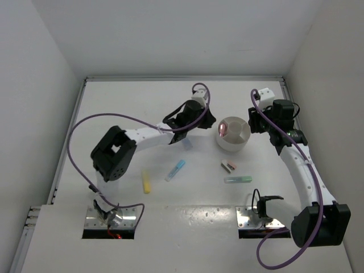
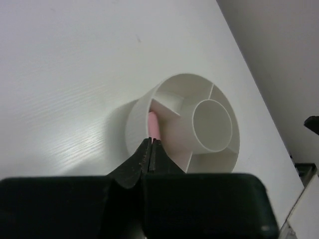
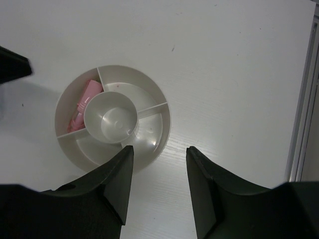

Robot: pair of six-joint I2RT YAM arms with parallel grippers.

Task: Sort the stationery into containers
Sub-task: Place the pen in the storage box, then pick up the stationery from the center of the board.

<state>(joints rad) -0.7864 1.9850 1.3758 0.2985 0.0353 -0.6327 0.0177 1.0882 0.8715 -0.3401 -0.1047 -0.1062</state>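
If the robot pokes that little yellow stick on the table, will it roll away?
Maybe a bit. The yellow stick looks slim and lies flat on the smooth table, so a sideways nudge might roll or slide it. It seems small, so it is likely light.

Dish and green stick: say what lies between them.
Two small blocks, one white and black, one pink, lie between the dish and the green stick, shown in the top view.

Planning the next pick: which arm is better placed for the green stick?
Right, probably. The green stick lies nearer its base; the right gripper is open and empty, the left gripper shut at the dish.
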